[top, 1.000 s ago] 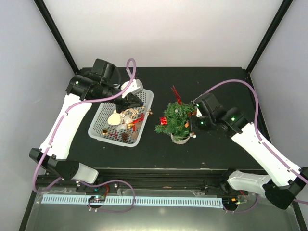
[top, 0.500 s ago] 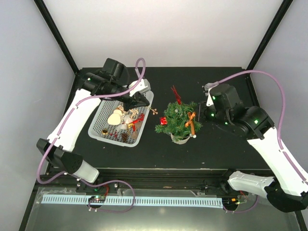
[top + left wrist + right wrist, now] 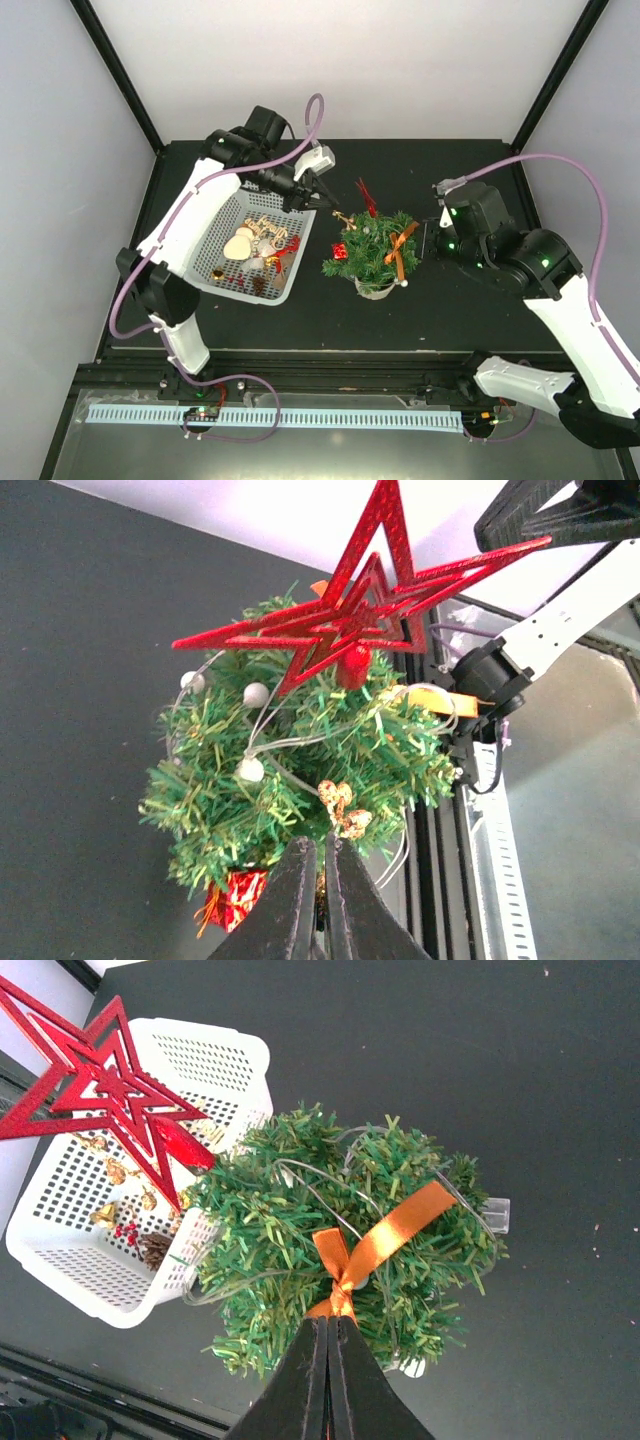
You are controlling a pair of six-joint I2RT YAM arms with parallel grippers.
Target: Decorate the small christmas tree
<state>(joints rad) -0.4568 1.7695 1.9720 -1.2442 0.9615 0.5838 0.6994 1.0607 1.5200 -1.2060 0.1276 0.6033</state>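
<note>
The small christmas tree (image 3: 368, 252) stands in a whitish pot (image 3: 375, 289) mid-table, with a red star (image 3: 367, 195), a red gift ornament (image 3: 340, 251) and an orange ribbon (image 3: 401, 245) on it. My left gripper (image 3: 330, 207) is just left of the treetop, shut on a gold glitter ornament (image 3: 341, 216). In the left wrist view the gripper (image 3: 320, 842) holds the ornament (image 3: 343, 810) against the tree's branches (image 3: 290, 770). My right gripper (image 3: 428, 240) is at the tree's right side. In the right wrist view it (image 3: 328, 1322) is shut but empty, in front of the ribbon (image 3: 390, 1235).
A white mesh basket (image 3: 240, 290) with several ornaments sits left of the tree; it also shows in the right wrist view (image 3: 60, 1260). A string of white beads (image 3: 250, 769) winds through the tree. Black frame posts stand at the back corners.
My left gripper has moved right from over the basket to the treetop, carrying the gold ornament. My right gripper has drawn back a little to the right of the tree.
</note>
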